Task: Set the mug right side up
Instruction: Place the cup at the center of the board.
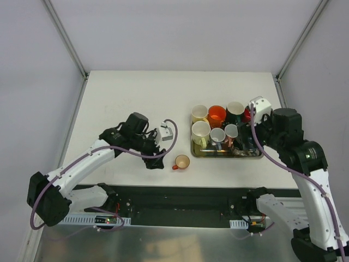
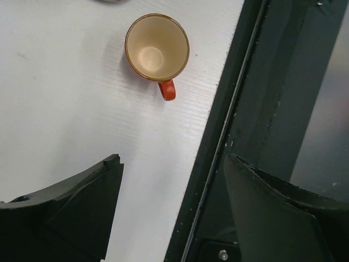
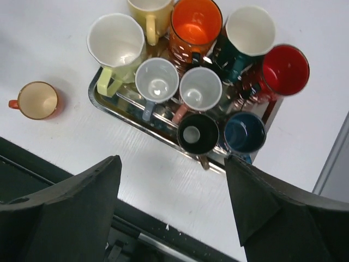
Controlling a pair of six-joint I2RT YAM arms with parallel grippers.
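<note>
There is one little orange mug (image 2: 157, 48) on its own on the white counter (image 1: 136, 98). It stands with its mouth up, and you can see its cream inside. Its handle points to the left and a bit toward the near edge.

There is one shiny tray (image 1: 218, 155) to the right of it, a little way off. Nine mugs stand in the tray, all with mouths up: a pale green mug (image 3: 116, 41), a yellow mug (image 3: 148, 8), a bright orange mug (image 3: 195, 22), a dark green mug (image 3: 250, 30), a red mug (image 3: 284, 70), a grey mug with a blue handle (image 3: 157, 81), a grey mug with a pink handle (image 3: 200, 88), a black mug (image 3: 196, 132) and a dark blue mug (image 3: 244, 132).

There are two arms, each with one hand. The left hand (image 2: 173, 161) is open and holds nothing. The little orange mug sits just to its right on the counter, not touching it and not between its fingers. The right hand (image 3: 173, 164) is up above the tray. It is open too, with nothing in it. The little orange mug is well off to its left.
</note>
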